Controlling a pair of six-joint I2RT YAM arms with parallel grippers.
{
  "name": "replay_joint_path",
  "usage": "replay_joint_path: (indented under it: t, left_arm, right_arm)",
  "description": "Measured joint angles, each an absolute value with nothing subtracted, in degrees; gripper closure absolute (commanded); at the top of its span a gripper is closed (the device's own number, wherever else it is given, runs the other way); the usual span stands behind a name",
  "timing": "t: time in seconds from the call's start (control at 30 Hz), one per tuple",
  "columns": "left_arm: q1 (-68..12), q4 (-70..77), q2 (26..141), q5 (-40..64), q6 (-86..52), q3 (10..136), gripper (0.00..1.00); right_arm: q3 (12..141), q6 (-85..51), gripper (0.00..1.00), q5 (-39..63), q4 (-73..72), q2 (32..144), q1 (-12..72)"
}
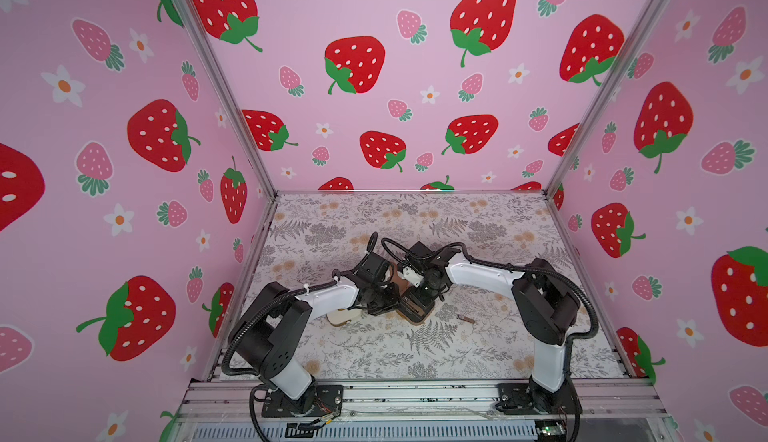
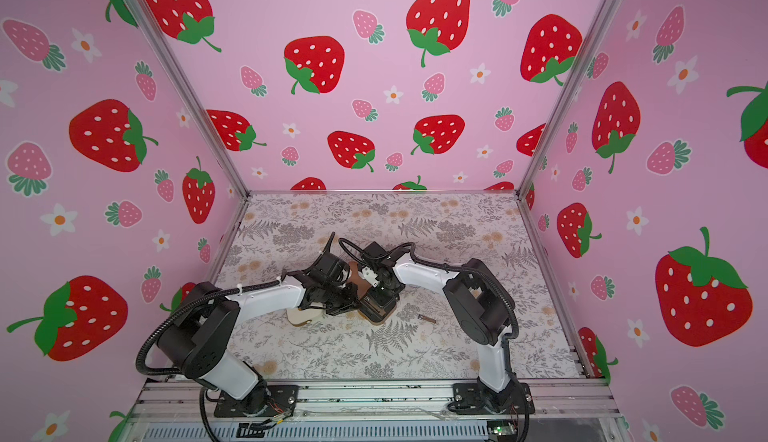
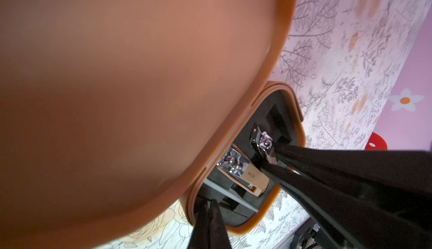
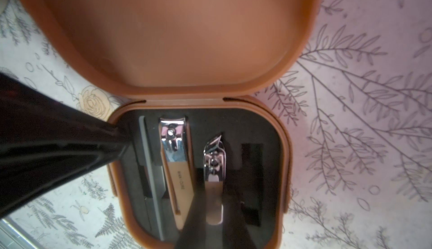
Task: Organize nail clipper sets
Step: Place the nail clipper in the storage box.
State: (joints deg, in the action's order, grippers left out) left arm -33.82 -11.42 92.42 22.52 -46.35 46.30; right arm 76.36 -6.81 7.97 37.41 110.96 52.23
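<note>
Right wrist view: the small clipper is stiff, light, slick chrome, best taken across its flat lever tail, where the right gripper pinches it at a slot. Beside it sits the big clipper. Their brown case, lid up, likely light and slidable, lies on the table near its middle. The left gripper, pressed together, seems to brace it. The cream case is nearby.

Brown case matt, smooth plastic; slanted clipper polished metal; insert matt black

Two clippers inside case; loose tool rightward.
</note>
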Motion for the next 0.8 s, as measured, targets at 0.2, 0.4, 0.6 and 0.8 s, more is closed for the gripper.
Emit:
replay_joint_path:
  t: [0.2, 0.4, 0.6, 0.8]
  left_arm:
    - [-33.82, -11.35, 92.42, 22.52, -46.35, 46.26, 1.0]
    - [-33.82, -11.31, 92.42, 22.52, -46.37, 46.22, 1.0]
    - [-33.82, -11.29, 92.42, 22.52, -46.35, 46.22, 1.0]
    - [-33.82, -10.9, 92.42, 22.52, -46.35, 46.0, 1.0]
  right_arm:
    - [76.95, -6.81, 0.93, 7.05, 37.95, 111.55, 52.23]
    - [77.43, -6.83, 0.93, 6.07, 38.39, 111.92, 52.25]
    - [78.15, -6.83, 0.93, 5.63, 38.92, 112.9, 52.27]
    - [78.83, -7.25, 0.93, 5.06, 39.44, 113.89, 52.51]
